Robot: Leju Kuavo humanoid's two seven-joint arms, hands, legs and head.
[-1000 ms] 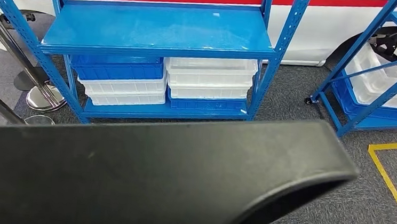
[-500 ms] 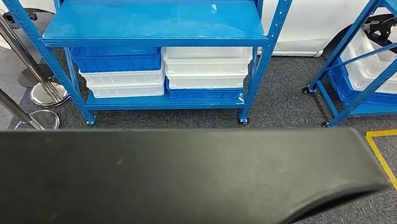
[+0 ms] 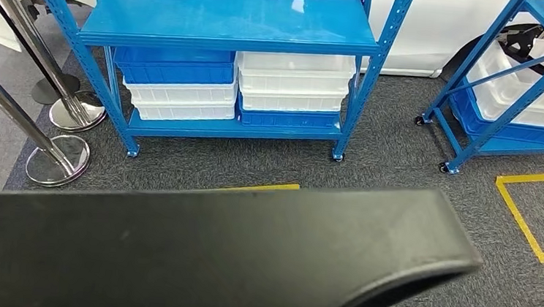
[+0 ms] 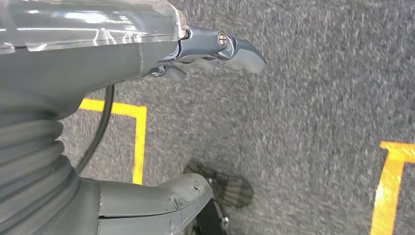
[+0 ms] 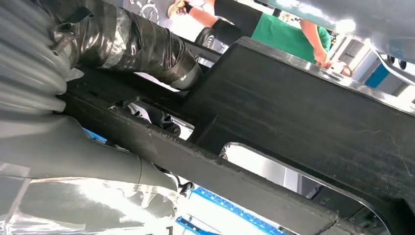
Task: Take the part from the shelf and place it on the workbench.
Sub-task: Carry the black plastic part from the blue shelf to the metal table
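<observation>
View is backing off the shelf (image 3: 231, 26); right hand (image 5: 161, 117) is gripping part (image 3: 195, 257); left hand (image 4: 215, 49) is released, carry underway.

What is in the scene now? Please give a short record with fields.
part: large black part, across the bottom of the head view
right hand: right hand, closed on the part's frame
left hand: left hand, holds nothing, above grey carpet
shelf: blue shelf, top level bare, blue and white bins below
floor marks: yellow tape
</observation>
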